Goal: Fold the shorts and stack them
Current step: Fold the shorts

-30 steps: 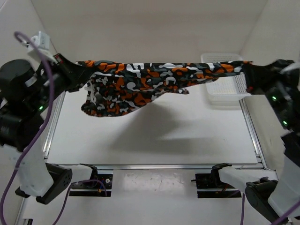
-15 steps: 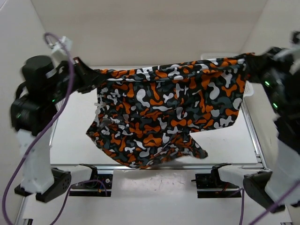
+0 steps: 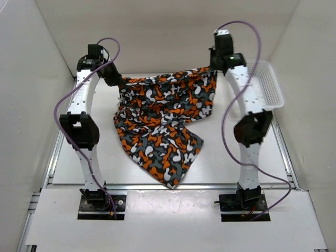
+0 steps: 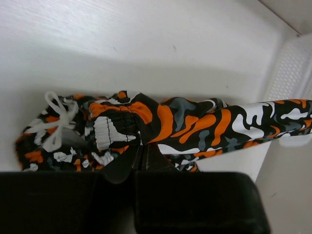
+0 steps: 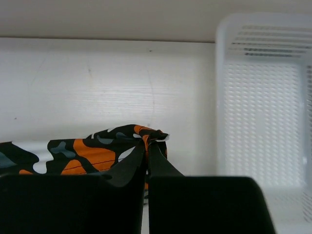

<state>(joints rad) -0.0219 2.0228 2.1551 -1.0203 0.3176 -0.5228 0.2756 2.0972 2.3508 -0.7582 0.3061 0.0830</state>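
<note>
Seemingly, both jaws pinch the shorts' (image 3: 157, 126) upper edge.

We place the shorts (image 3: 160, 123) across the far middle, one end in the left gripper (image 3: 116, 80), the other in the right gripper (image 3: 214, 68) | rest spreads over the table (image 3: 231, 157) toward near centre | basket (image 3: 269, 86) far right, right of the right gripper

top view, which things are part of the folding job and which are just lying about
Part of the job: shorts; left gripper and right gripper, each shut on the shorts.
Lying about: white mesh basket.
</note>
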